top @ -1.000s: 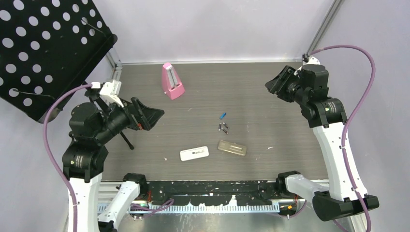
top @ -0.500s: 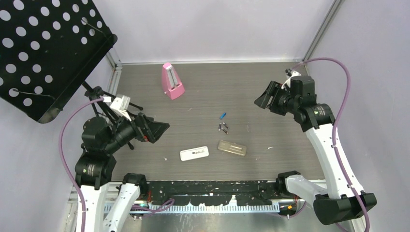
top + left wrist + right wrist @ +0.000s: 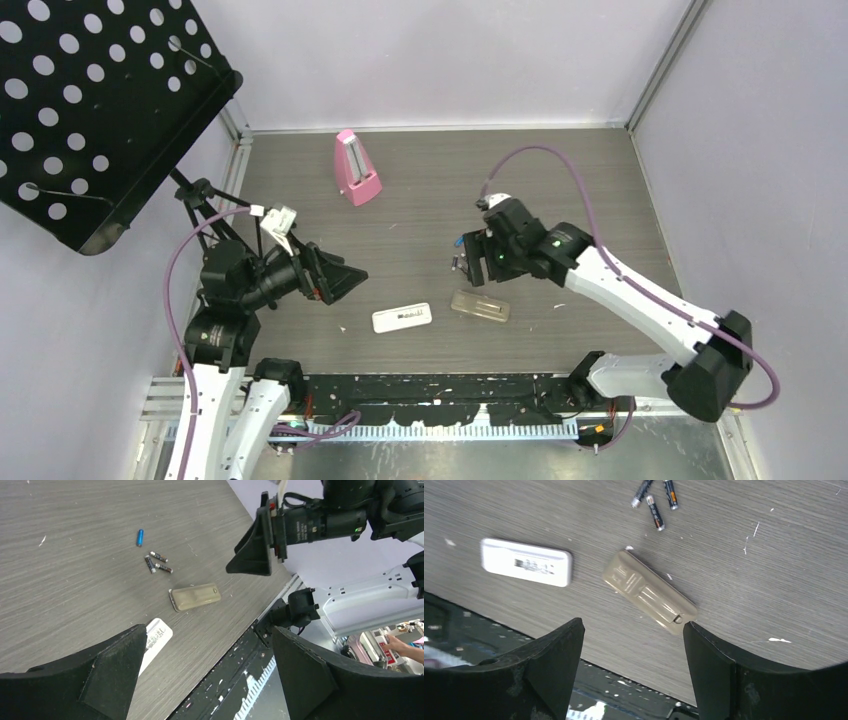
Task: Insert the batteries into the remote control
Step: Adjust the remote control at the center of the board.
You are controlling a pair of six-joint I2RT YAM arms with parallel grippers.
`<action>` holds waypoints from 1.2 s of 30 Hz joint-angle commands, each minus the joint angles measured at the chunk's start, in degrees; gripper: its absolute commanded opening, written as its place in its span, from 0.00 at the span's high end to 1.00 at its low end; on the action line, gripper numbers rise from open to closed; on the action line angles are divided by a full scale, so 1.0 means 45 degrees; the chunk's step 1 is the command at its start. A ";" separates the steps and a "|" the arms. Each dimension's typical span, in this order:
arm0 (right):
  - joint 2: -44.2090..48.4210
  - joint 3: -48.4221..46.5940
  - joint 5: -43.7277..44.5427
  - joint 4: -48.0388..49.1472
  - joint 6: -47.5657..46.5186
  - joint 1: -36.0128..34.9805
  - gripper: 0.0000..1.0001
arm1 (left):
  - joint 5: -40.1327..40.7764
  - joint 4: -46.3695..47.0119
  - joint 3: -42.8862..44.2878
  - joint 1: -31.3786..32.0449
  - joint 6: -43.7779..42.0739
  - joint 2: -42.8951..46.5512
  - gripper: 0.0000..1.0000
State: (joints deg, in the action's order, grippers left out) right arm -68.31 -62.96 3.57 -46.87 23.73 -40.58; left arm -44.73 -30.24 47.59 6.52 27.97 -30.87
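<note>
Batteries: three dark cells clustered on counter just ahead of right claw. Blue cell slightly beyond them. All well apart from left claw. Likely light, stiff, slick, prone to roll. Best pinch across mid-barrel, fingers square to axis, one cell at a time. Tan remote lies below right claw, white slab beside it. Both claws spread wide, empty. Print on cells and slab's dark label too small to read.
</note>
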 commanded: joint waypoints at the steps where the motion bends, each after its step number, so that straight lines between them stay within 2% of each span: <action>1: -0.1002 0.0084 0.2073 -0.0053 -0.0938 -0.1193 0.21 | -0.0549 0.1155 -0.0237 0.0114 0.0147 0.0033 0.02; 6: -0.2876 0.0006 0.1951 -0.0076 -0.1814 -0.2135 0.21 | -0.0133 0.0929 -0.0280 0.0285 -0.0049 -0.0234 0.02; 16: -0.5497 -0.0111 0.1573 0.0090 -0.3795 -0.2213 0.22 | 0.0324 0.0620 -0.0511 0.0406 -0.0141 -0.0529 0.02; 21: -0.6571 -0.0267 0.1333 0.0571 -0.4066 -0.2166 0.24 | -0.0038 0.0282 -0.0398 0.0420 -0.0318 -0.0809 0.02; 28: -0.7226 -0.0306 0.0349 0.0642 -0.4779 -0.1808 0.25 | 0.0129 -0.0240 -0.0266 0.0425 -0.0545 -0.0958 0.02; 36: -0.6825 -0.0132 0.0122 0.0905 -0.5219 -0.0985 0.38 | 0.0327 -0.0107 -0.0836 0.0425 0.0553 -0.1358 0.02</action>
State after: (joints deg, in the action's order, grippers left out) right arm -100.29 -63.13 5.15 -44.60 1.76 -45.76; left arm -43.57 -31.51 45.25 8.21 27.83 -36.14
